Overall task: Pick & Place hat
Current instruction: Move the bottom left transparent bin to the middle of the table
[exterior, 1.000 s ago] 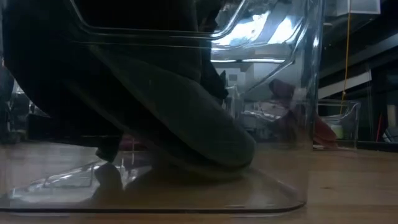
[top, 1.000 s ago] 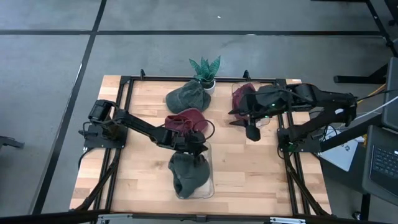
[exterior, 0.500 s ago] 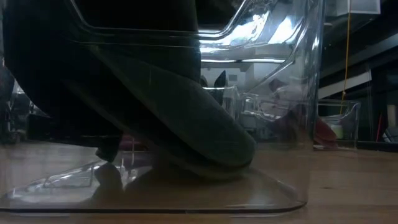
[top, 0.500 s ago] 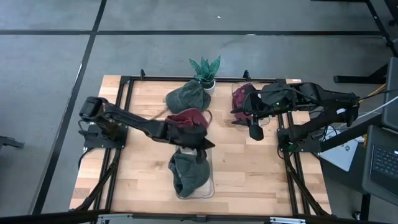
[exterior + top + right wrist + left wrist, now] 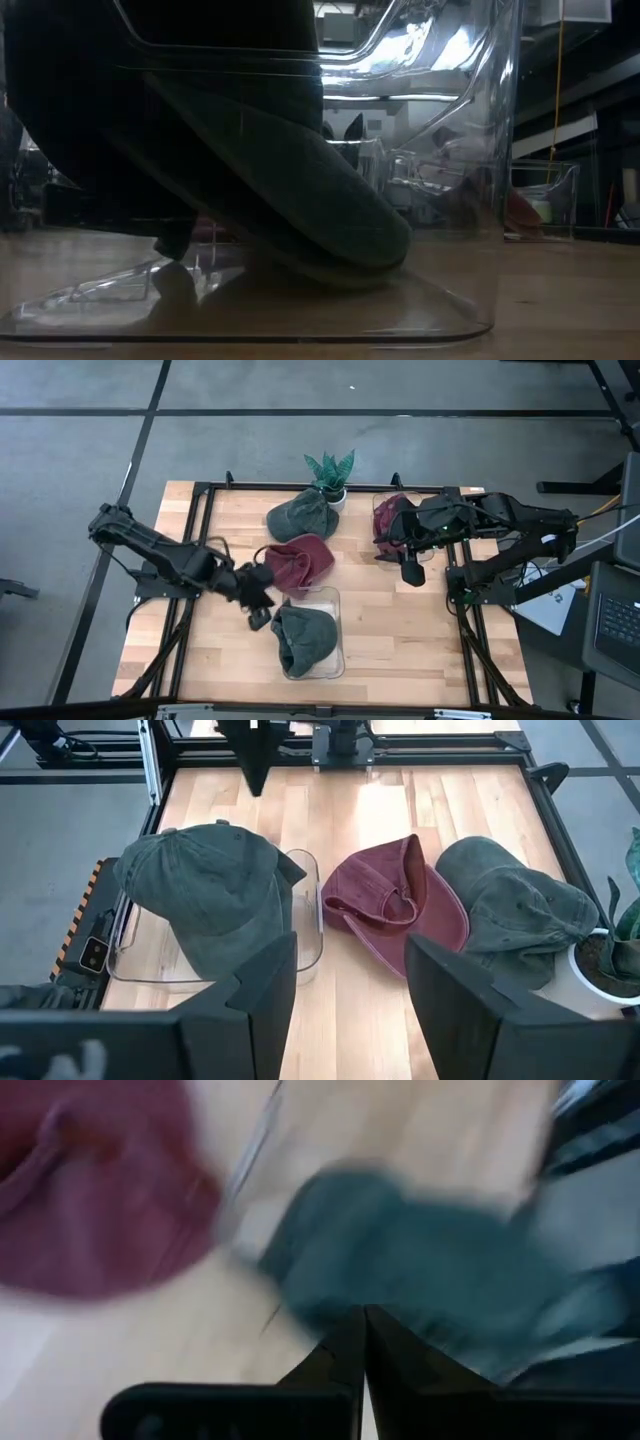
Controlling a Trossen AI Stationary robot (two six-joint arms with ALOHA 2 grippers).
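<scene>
A dark green hat [image 5: 305, 640] lies in a clear bin [image 5: 338, 600] near the table's front; it also shows in the low view [image 5: 300, 200] and the right wrist view [image 5: 200, 900]. A maroon hat [image 5: 300, 560] lies on the table behind the bin, and a second green hat [image 5: 298, 515] rests against the plant pot. My left gripper [image 5: 258, 608] is shut and empty, just left of the bin. My right gripper [image 5: 410, 570] is open and empty at the right, near another maroon hat [image 5: 388, 512].
A small potted plant [image 5: 330, 475] stands at the far middle. A second clear bin [image 5: 425, 550] sits at the far right under my right arm. A black metal frame [image 5: 200, 510] runs along the table's edges. Bare wood [image 5: 400, 630] lies right of the front bin.
My left gripper has drawn back from above the front bin toward the table's left edge. The green hat stays lying in the bin.
</scene>
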